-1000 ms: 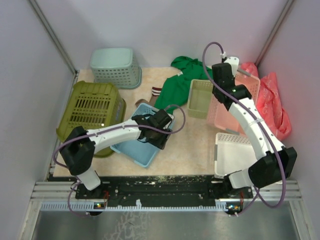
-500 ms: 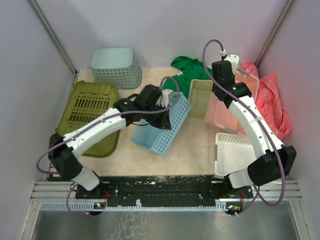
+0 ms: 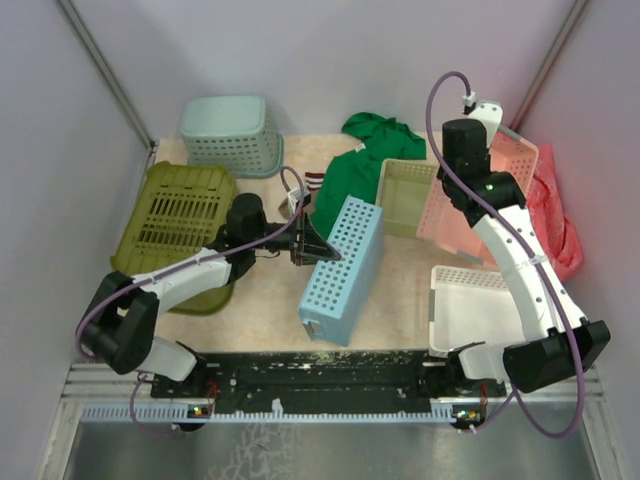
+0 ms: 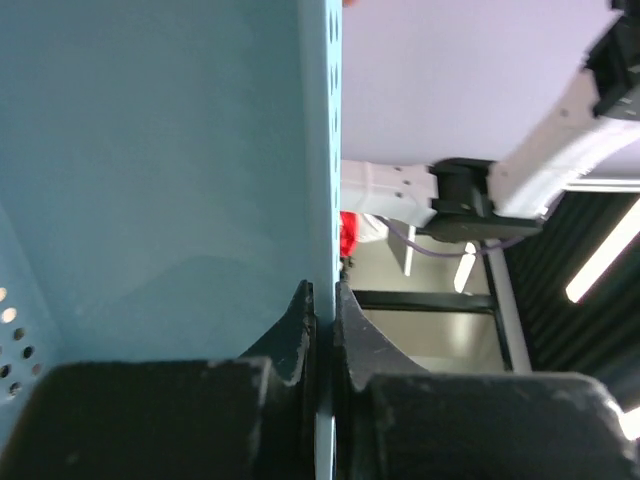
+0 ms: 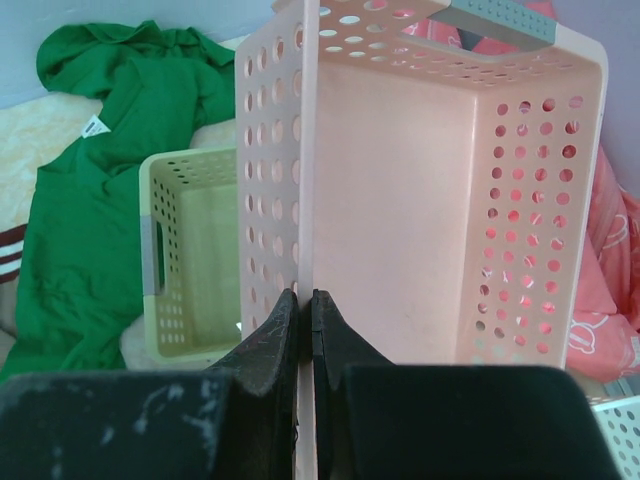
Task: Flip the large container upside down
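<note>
I have my left hand (image 4: pixel 322 300), arm stretched across centre frame, pinching the light-blue perforated plastic basket (image 3: pixel 345 265) by its wall; my right hand (image 5: pixel 305 300), upper right, clamps the pink perforated plastic basket (image 5: pixel 400 200).

Blue basket (image 3: pixel 340 270) stands on edge (mid-table); pink basket (image 5: pixel 400 220) tilted up; green shirt (image 3: pixel 352 175) lies crumpled.

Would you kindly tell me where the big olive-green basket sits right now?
In the overhead view the olive-green basket lies at the table's left edge, just in front of the teal basket, with the left arm crossing its near corner.
</note>
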